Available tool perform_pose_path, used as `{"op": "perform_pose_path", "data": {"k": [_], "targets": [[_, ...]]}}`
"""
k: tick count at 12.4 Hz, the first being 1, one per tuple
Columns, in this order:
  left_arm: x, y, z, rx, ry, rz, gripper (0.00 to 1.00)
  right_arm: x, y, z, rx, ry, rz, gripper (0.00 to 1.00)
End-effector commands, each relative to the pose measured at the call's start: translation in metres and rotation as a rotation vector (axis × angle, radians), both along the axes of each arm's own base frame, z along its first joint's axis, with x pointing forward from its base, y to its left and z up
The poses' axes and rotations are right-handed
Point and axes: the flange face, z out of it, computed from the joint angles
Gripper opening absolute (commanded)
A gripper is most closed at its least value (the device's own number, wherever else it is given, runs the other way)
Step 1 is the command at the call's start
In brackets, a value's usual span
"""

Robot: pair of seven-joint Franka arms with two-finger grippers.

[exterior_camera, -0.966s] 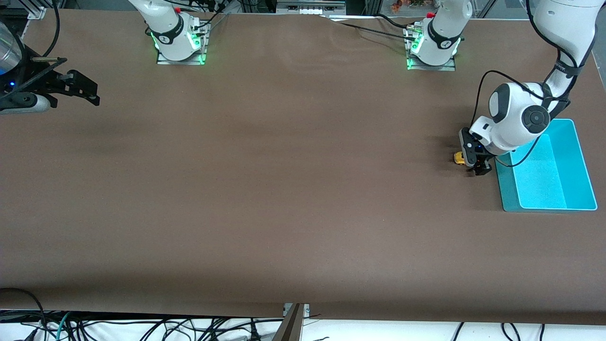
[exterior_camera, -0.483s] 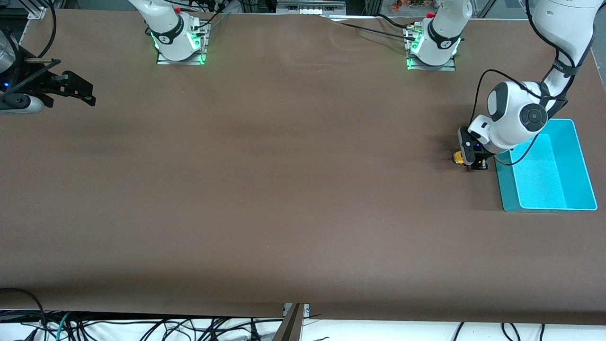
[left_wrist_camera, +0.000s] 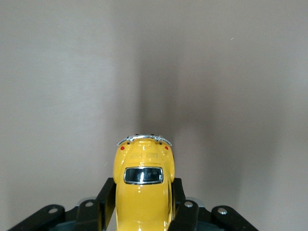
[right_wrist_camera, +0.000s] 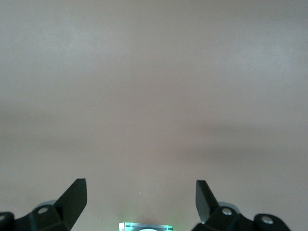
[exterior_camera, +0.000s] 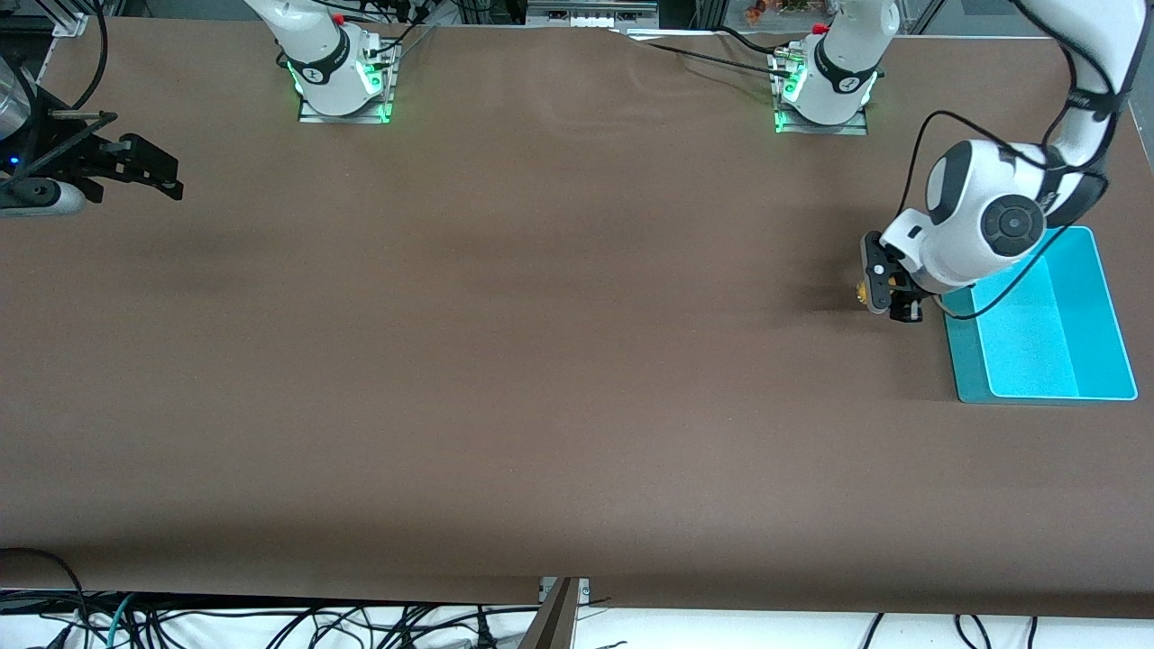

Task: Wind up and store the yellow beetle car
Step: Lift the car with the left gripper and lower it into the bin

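The left gripper (exterior_camera: 888,302) is clamped on the yellow beetle car (left_wrist_camera: 143,190), its two black fingers (left_wrist_camera: 107,195) pressing the car's flanks while the rounded body sticks out past the fingertips, chrome bumper at the tip and dark window facing the wrist camera. In the front view only a sliver of yellow shows at the gripper's edge (exterior_camera: 863,291), and gripper and car sit over the bare brown table (exterior_camera: 541,361), with a faint shadow on the surface just under them. Just beside the gripper, toward the left arm's end of the table, lies the turquoise bin (exterior_camera: 965,361), an open rectangular tray whose nearest wall almost meets the gripper in that view. Well apart from all this, at the right arm's end of the table, the right gripper (exterior_camera: 149,169) waits over the tabletop with its fingers (right_wrist_camera: 72,197) spread wide and nothing between them.
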Motion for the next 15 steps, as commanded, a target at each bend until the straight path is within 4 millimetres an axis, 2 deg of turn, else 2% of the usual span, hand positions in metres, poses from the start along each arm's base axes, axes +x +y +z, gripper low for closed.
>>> {"op": "perform_pose_path", "data": {"k": [1,2,4,5,7,8,10,13,15], "targets": [[0.028,0.039,0.046,0.016,0.078,0.039,0.16,0.0,-0.001,0.005,0.0,0.011,-0.01,1.0],[0.024,0.074,0.05,0.019,0.108,0.096,0.16,0.0,-0.001,0.005,0.0,0.011,-0.01,1.0],[0.018,0.124,0.043,0.043,0.123,0.094,0.16,0.0,-0.001,0.006,0.0,0.008,-0.007,1.0],[0.02,0.153,0.046,0.073,0.118,0.092,0.16,0.0,-0.001,0.006,0.0,0.008,-0.008,1.0],[0.02,0.19,0.03,0.063,0.13,0.074,0.16,0.0,-0.001,0.006,0.0,0.008,-0.008,1.0],[0.018,0.213,0.008,0.061,0.139,0.073,0.16,0.0,-0.001,0.006,0.0,0.008,-0.01,1.0],[0.018,0.23,-0.035,0.068,0.141,0.045,0.16,0.0,-0.001,0.006,0.0,0.008,-0.008,1.0],[0.019,0.239,-0.064,0.078,0.126,0.007,0.24,0.0,-0.001,0.006,0.0,0.008,-0.01,1.0],[0.016,0.249,-0.091,0.052,0.111,0.02,0.3,0.0,0.0,0.006,0.0,0.008,-0.008,1.0]]}}
